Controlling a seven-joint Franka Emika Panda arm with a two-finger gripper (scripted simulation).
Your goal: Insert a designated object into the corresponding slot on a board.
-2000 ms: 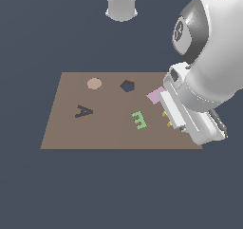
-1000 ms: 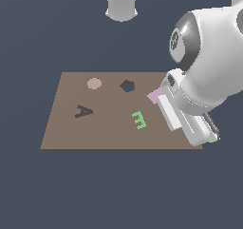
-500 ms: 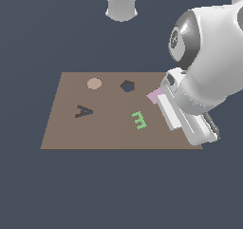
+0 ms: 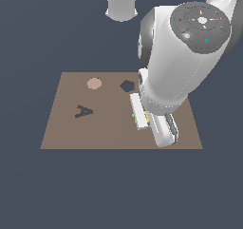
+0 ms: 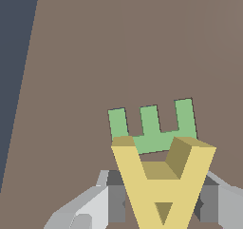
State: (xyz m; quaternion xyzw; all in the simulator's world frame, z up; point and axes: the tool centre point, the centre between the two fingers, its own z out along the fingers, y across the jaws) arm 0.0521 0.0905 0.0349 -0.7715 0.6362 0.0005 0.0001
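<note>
In the wrist view my gripper is shut on the yellow letter A block. Grey fingers press on its two sides. It hangs just above the brown board and overlaps one edge of the green letter E block, which lies flat on the board. In the exterior view the dark A-shaped slot is on the left part of the board. My gripper is well to the slot's right, and the arm hides most of the yellow block.
A dark blue pentagon recess and a round tan disc sit near the board's far edge. The big white arm body covers the board's right part; the pink square block is hidden. Dark floor surrounds the board.
The arm has swung toward the exterior view's left and leans over the board's right part. It now covers the green E and the pink block, which showed before.
</note>
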